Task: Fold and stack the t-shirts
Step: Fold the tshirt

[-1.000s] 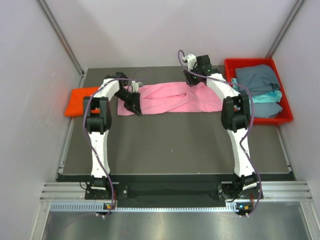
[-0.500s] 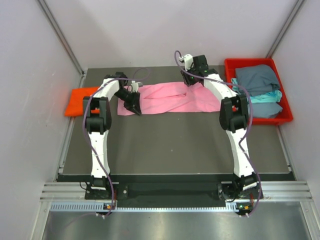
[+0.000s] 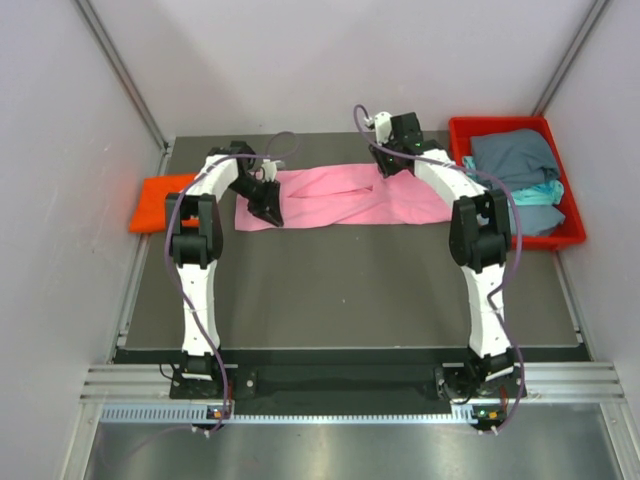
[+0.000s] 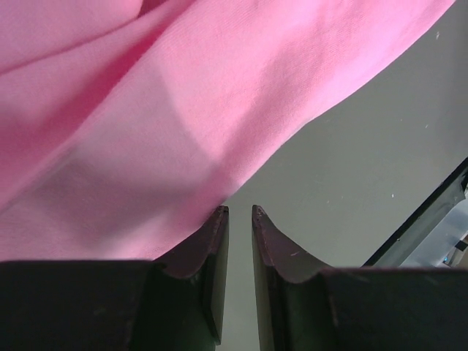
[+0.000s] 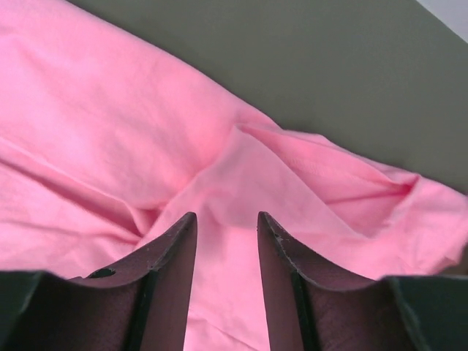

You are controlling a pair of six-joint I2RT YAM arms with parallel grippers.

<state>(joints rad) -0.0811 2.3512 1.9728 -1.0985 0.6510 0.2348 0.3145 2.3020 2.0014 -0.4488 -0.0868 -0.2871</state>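
A light pink t-shirt (image 3: 340, 200) lies spread and creased across the back of the dark table. My left gripper (image 3: 270, 212) is at its near left corner. In the left wrist view that gripper (image 4: 240, 210) has its jaws a narrow gap apart with only bare table between them, and the pink shirt's (image 4: 146, 110) edge runs beside the left finger. My right gripper (image 3: 390, 168) hangs over the shirt's far right part. The right wrist view shows it (image 5: 227, 214) open above a ridge of pink cloth (image 5: 110, 146), holding nothing. An orange t-shirt (image 3: 160, 200) lies folded at the far left.
A red tray (image 3: 500, 122) at the back right holds a grey-blue t-shirt (image 3: 515, 155) and a teal one (image 3: 535, 193). The dark table (image 3: 340, 290) stretches toward the arm bases. Pale walls close in on the left, right and back.
My right arm has shifted a little over the pink shirt's far edge, and the cloth there is still creased. The left arm has hardly moved.
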